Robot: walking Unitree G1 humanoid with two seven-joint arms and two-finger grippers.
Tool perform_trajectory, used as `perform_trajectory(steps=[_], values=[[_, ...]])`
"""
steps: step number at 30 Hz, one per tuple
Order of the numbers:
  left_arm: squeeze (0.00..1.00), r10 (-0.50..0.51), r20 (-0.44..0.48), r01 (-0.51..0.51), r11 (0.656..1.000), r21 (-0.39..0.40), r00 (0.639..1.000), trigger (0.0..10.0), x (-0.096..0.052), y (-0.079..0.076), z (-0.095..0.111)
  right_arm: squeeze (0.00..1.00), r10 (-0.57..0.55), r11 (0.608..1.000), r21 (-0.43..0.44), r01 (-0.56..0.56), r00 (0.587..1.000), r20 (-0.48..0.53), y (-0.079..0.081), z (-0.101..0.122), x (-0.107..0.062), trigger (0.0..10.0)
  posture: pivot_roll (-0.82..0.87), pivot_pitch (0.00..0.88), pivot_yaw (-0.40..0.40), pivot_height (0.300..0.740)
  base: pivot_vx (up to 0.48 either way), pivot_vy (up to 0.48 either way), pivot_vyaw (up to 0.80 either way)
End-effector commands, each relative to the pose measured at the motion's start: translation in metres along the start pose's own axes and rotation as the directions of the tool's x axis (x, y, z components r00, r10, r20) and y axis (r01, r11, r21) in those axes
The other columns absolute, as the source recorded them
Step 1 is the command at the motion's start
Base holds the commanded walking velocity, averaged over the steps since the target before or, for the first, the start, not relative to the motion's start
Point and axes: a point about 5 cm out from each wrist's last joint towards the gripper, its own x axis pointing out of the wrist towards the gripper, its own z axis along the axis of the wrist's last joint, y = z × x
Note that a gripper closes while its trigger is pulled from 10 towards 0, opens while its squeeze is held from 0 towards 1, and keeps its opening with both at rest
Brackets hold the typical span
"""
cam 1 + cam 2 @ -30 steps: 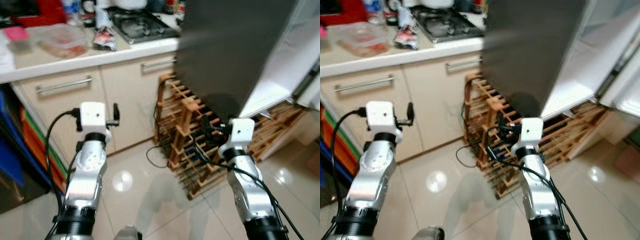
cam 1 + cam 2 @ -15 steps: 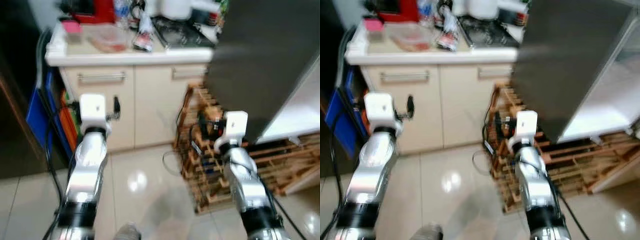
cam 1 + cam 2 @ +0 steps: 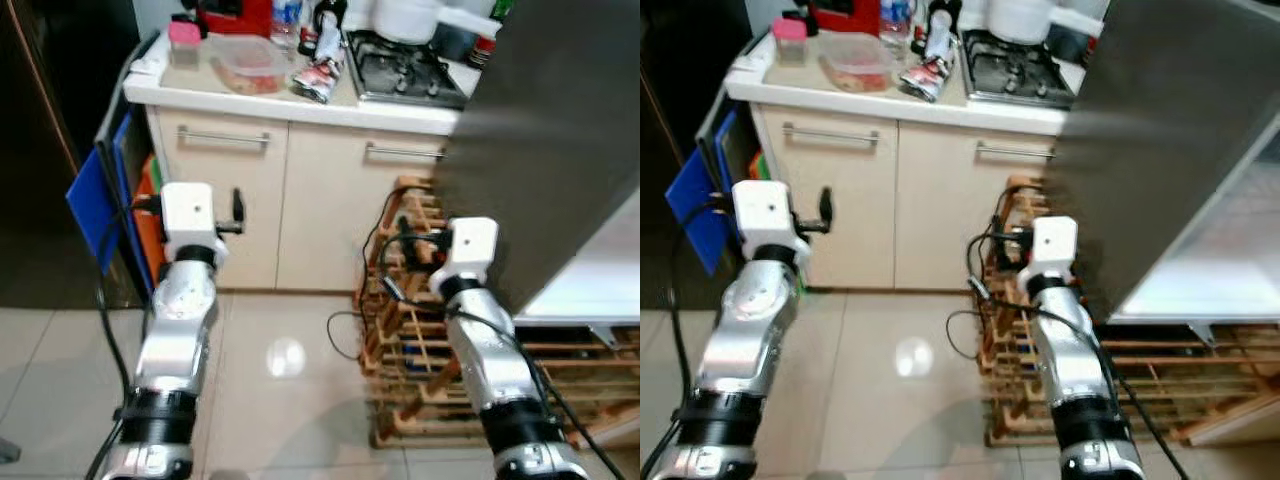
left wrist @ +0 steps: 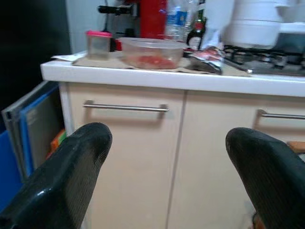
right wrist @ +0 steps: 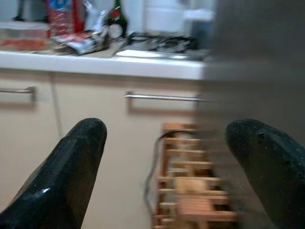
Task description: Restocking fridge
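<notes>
The robot stands on a shiny tiled floor [image 3: 270,360] and faces a kitchen bench [image 3: 300,100] with cream cupboard doors [image 3: 215,210] under it. Both arms are held up in front of the robot.

The left gripper [image 4: 164,186] points at the cupboard doors. Its two black fingers [image 4: 66,176] are wide apart. They hold nothing and touch nothing.

The right gripper [image 5: 176,181] points at the spot where the cupboards meet the fridge's side wall. Its black fingers [image 5: 71,167] are wide apart too, and there is nothing between them.

The big grey side wall of the fridge stands on the robot's right side. A white shelf [image 3: 600,285] of the fridge shows past the wall's edge. Under the wall, on the floor, stands a wooden wine rack [image 3: 420,360] with a black cable [image 3: 340,335] beside it.

On the bench sit a clear food box [image 3: 250,70] with something red inside, a small jar with a pink lid [image 3: 183,42], a shiny packet [image 3: 318,78], a water bottle [image 3: 285,12] and a gas stove [image 3: 405,68]. A white pot [image 3: 405,18] stands on the stove.
</notes>
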Motion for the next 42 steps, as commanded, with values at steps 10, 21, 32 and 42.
perform_trajectory(steps=[10, 21, 32, 42], values=[[0.00, 0.015, 0.039, -0.014, 1.000, -0.008, 0.999, 10.0, 0.008, 0.005, 0.009, 0.00, 0.001, 1.000, -0.025, 0.000, 1.000, 0.030, -0.003, 0.003, 0.001, 10.0, 0.10, 0.000, -0.075, 0.740, 0.432, 0.000, 0.00], [0.00, 0.045, 0.034, -0.045, 0.999, -0.023, 0.998, 10.0, 0.008, 0.010, 0.009, 0.00, 0.011, 1.000, -0.018, -0.010, 0.999, 0.043, 0.001, 0.008, 0.008, 10.0, 0.10, 0.000, -0.075, 0.740, 0.439, 0.000, 0.00], [0.00, 0.032, 0.013, -0.031, 0.997, -0.071, 0.999, 10.0, 0.003, 0.009, 0.002, 0.00, 0.057, 0.998, -0.025, -0.057, 0.998, 0.021, 0.010, 0.000, 0.005, 10.0, 0.11, 0.000, -0.071, 0.740, 0.270, 0.358, 0.34], [0.00, -0.002, 0.025, 0.002, 1.000, -0.022, 1.000, 10.0, -0.001, 0.003, 0.003, 0.00, 0.049, 0.999, -0.001, -0.049, 0.999, 0.001, 0.009, -0.005, 0.004, 10.0, 0.10, 0.000, -0.061, 0.740, 0.000, 0.192, 0.18]])
